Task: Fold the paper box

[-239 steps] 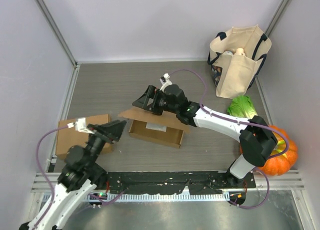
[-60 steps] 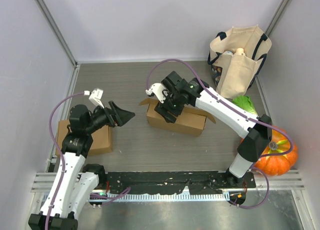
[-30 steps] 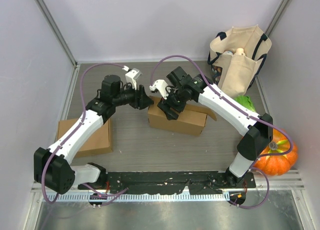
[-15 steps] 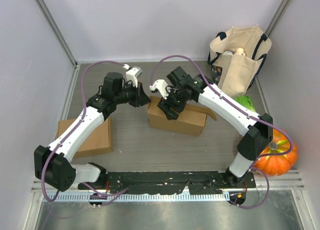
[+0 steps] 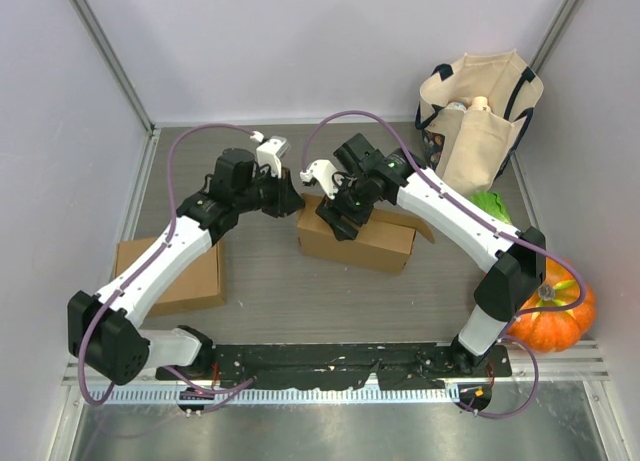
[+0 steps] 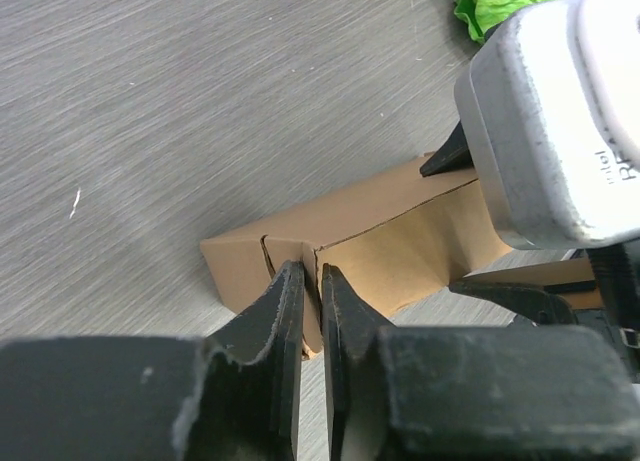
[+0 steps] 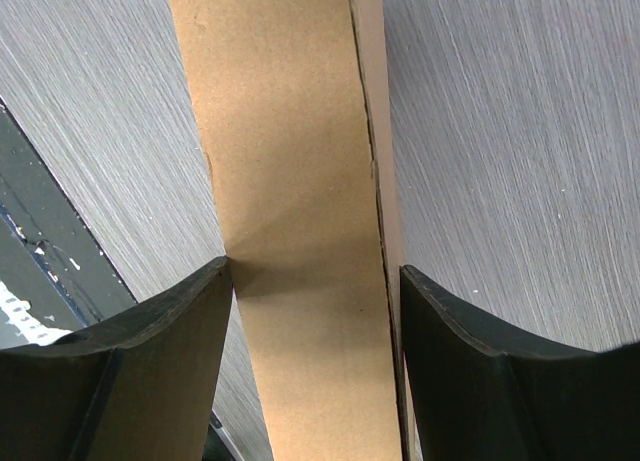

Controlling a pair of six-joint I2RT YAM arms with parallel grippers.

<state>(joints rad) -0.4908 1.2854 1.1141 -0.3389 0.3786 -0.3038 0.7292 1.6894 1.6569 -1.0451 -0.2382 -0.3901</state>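
Now that the left arm has edged rightward over the last half second, the left gripper [image 5: 291, 203] sits at the left end of the paper box [image 5: 378, 243], which lies mid-frame in the overhead view. Its jaws are narrow, a thin slit apart, with the tips against the end flap; whether they pinch it I cannot tell. Further right, the right gripper [image 5: 334, 219] has its jaws wide, straddling the box with one finger against each long side.

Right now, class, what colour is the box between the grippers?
The box is plain brown cardboard; the right wrist view shows it best.
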